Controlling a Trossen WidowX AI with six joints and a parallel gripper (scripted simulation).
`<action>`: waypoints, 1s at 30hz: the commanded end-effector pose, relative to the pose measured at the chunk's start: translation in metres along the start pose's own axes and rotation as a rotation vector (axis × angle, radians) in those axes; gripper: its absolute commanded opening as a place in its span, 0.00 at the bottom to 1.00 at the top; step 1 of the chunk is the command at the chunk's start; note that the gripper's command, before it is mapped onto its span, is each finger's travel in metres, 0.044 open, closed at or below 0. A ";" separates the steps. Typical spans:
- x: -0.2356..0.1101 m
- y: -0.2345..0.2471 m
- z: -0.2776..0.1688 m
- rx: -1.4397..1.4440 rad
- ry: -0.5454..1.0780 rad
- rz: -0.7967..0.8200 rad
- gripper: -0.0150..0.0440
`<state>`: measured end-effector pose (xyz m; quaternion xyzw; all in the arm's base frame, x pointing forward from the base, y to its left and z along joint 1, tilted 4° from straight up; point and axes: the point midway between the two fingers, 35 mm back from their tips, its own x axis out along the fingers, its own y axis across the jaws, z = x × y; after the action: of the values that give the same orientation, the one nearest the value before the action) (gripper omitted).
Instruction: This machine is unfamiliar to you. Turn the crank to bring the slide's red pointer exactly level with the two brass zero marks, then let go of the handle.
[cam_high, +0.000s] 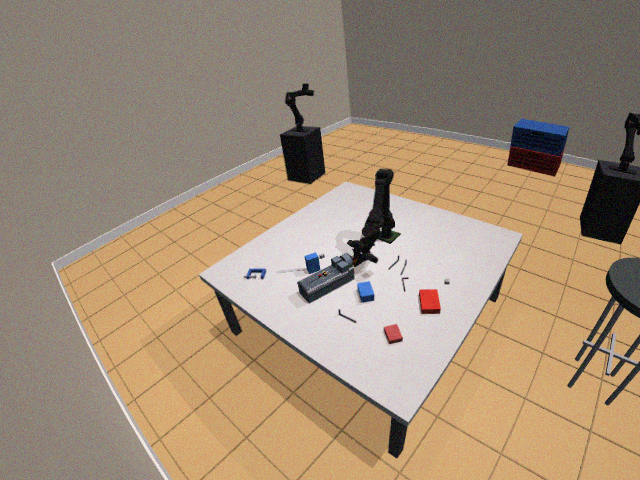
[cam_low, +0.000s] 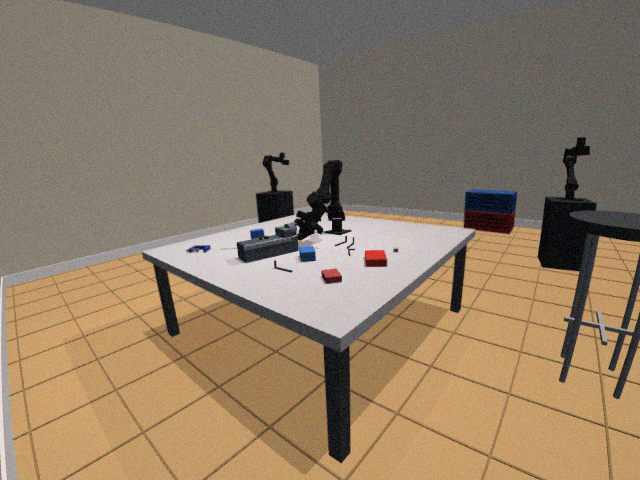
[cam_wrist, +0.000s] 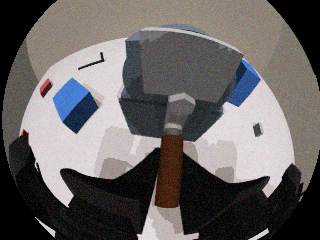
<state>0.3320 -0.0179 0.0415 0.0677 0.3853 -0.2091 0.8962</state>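
The brown crank handle (cam_wrist: 170, 170) is being clamped by the nearly closed claw (cam_wrist: 167, 183), at the end of the grey machine (cam_high: 324, 281) lying mid-counter. A blue clamp (cam_high: 254, 273), blue blocks and red blocks (cam_high: 429, 300) are being carried by the white counter (cam_high: 439, 242). Orange floor tiles are being shown around it.

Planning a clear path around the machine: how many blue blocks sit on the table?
2. One blue block stands on the far side of the machine, toward the clamp; the other lies on its near side, toward the red blocks. Others may be hidden behind the arm.
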 end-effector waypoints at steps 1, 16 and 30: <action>0.001 0.000 -0.003 -0.006 0.007 0.000 0.25; 0.000 -0.011 0.000 -0.007 0.006 0.000 0.25; -0.002 -0.016 0.003 -0.007 0.006 -0.001 0.25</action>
<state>0.3291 -0.0246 0.0432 0.0661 0.3914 -0.1964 0.8966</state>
